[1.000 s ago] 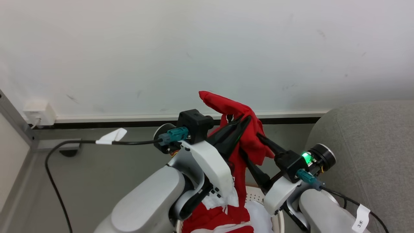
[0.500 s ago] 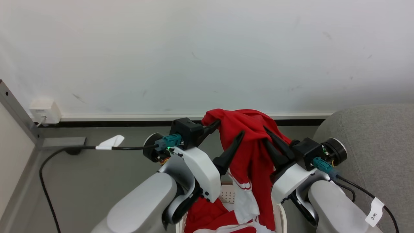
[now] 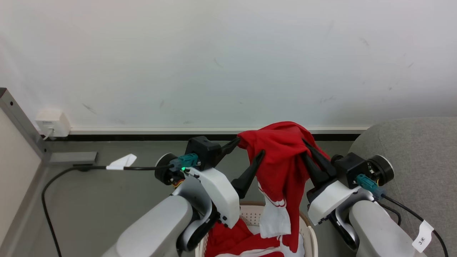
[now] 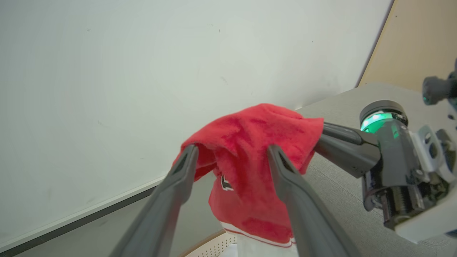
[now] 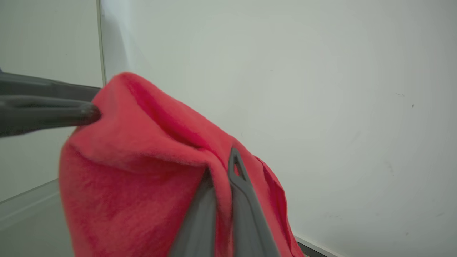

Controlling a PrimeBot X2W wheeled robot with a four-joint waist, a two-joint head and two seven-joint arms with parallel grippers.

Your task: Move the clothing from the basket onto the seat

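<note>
A red garment of the clothing [image 3: 282,160] with white trim hangs above the basket [image 3: 310,232], its lower end dangling into it. My right gripper [image 3: 305,148] is shut on its upper right fold, and its fingers [image 5: 234,178] pinch the red fabric [image 5: 142,171]. My left gripper [image 3: 247,148] stands open at the garment's left edge, the fabric [image 4: 250,142] draped against its spread fingertips [image 4: 189,153]. More red and white clothing [image 3: 235,239] lies in the basket. The grey seat [image 3: 410,142] is at the right.
A white wall rises close behind. A wall socket box [image 3: 53,123] sits low on the wall at the left, and a black cable [image 3: 71,167] with a white tag hangs from my left arm above the grey floor. A metal frame post [image 3: 21,121] stands at the far left.
The garment has passed from my left gripper to my right: the left one opened and the right one shut on it. My right arm and the cloth have shifted right, my left arm slightly left and lower.
</note>
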